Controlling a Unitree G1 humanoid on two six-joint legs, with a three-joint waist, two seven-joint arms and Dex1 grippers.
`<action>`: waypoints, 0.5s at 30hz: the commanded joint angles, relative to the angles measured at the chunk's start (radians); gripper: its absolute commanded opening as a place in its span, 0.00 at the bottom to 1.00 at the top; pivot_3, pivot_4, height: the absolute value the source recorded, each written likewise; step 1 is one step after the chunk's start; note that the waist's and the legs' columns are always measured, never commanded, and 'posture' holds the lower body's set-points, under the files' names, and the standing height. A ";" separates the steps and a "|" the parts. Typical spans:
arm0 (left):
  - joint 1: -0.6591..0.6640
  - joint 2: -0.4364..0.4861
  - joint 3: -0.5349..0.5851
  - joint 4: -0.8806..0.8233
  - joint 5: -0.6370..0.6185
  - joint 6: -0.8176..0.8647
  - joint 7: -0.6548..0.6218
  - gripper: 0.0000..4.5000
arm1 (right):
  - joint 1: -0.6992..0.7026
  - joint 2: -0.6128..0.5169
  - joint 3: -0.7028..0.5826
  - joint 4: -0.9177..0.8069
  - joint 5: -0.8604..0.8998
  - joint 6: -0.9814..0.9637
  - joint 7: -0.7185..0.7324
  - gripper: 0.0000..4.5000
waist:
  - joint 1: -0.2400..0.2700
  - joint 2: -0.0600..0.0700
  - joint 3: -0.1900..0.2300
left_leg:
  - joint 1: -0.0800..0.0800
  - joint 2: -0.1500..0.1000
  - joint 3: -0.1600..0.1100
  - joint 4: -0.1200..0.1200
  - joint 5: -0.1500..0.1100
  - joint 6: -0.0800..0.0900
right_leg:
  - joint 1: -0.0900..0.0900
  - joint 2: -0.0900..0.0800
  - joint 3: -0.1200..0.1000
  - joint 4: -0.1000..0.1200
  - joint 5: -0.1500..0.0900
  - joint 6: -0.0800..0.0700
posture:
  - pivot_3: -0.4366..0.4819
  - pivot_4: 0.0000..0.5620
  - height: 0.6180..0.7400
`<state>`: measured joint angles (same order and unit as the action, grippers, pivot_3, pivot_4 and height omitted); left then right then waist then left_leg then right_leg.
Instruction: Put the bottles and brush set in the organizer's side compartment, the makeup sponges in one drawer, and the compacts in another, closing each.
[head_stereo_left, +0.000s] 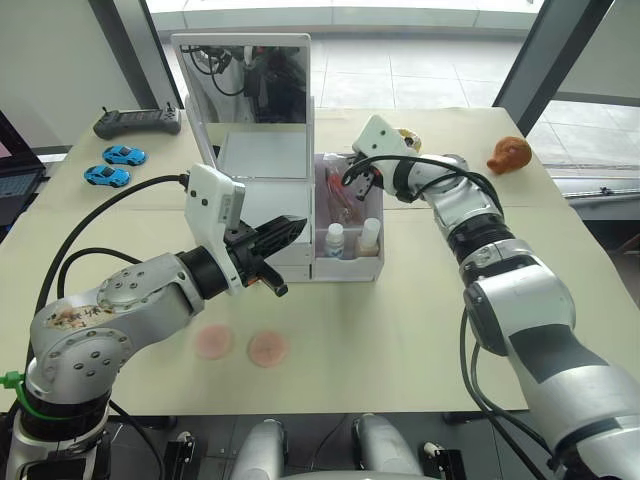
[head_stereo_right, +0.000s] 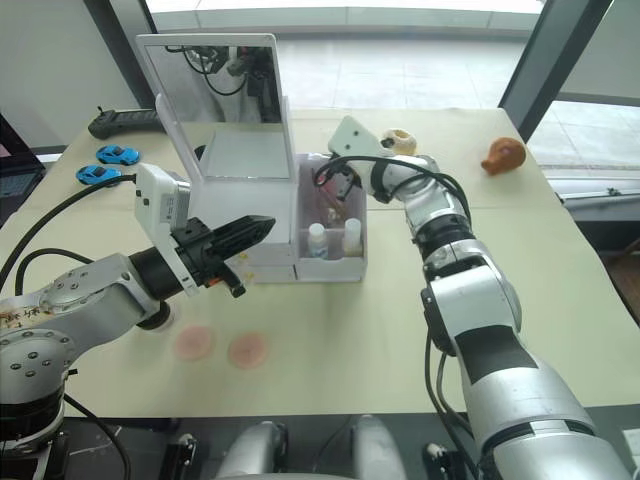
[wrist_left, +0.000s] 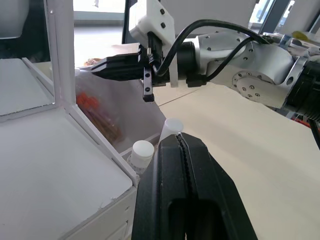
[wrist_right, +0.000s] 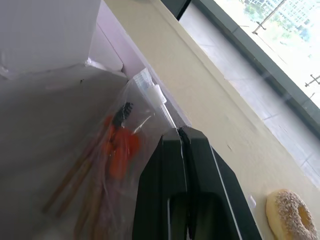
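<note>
Two makeup sponges (head_stereo_left: 241, 345) lie nearest you on the table (head_stereo_left: 420, 330), in front of the organizer (head_stereo_left: 262, 170).
Your left gripper (head_stereo_left: 283, 236) hovers before the drawers, fingers pressed together, holding nothing. Both bottles (head_stereo_left: 352, 238) stand upright at the front of the side compartment (head_stereo_left: 350, 268); the brush set (wrist_right: 112, 165) leans behind them. Your right gripper (head_stereo_left: 352, 177) sits over that bin, fingers closed together at the pouch's top edge; you cannot tell whether they pinch it. Farther off: two blue toy cars (head_stereo_left: 115, 165), a controller (head_stereo_left: 137, 122), a doughnut (head_stereo_right: 399, 139), a brown toy (head_stereo_left: 509, 154).
</note>
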<state>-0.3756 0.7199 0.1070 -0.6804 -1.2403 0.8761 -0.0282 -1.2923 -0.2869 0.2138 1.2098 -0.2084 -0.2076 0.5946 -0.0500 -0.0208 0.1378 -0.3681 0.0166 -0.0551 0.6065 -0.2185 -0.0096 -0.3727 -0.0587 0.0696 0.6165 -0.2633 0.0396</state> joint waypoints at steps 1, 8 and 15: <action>-0.018 0.003 0.024 -0.011 0.015 -0.017 -0.019 0.00 | -0.037 0.021 0.031 0.034 -0.058 -0.016 -0.061 0.01 | -0.002 0.000 0.000 | 0.000 0.000 0.000 0.000 0.000 0.000 | 0.000 0.000 0.000 0.000 0.000 0.000 | 0.48 0.27 1.00; -0.028 -0.023 0.008 -0.011 0.030 -0.013 -0.021 0.00 | -0.029 0.053 0.056 0.047 -0.092 -0.010 -0.003 0.01 | -0.003 0.000 0.000 | 0.001 0.000 -0.001 0.000 0.000 0.000 | 0.001 0.000 0.000 0.001 0.000 0.000 | 0.48 0.27 1.00; -0.038 -0.041 -0.003 -0.004 0.045 -0.008 -0.029 0.00 | -0.036 0.061 0.081 0.054 -0.123 0.024 0.050 0.01 | -0.007 0.000 0.000 | 0.001 0.000 -0.001 0.000 0.000 0.000 | 0.001 0.000 -0.001 0.001 0.000 0.000 | 0.48 0.27 1.00</action>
<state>-0.3934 0.6807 0.0974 -0.6754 -1.2027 0.8763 -0.0506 -1.3308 -0.2468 0.2730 1.2462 -0.3141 -0.2086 0.6085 -0.0571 -0.0211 0.1376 -0.3673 0.0168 -0.0565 0.6064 -0.2185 -0.0097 -0.3719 -0.0582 0.0691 0.6176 -0.2633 0.0397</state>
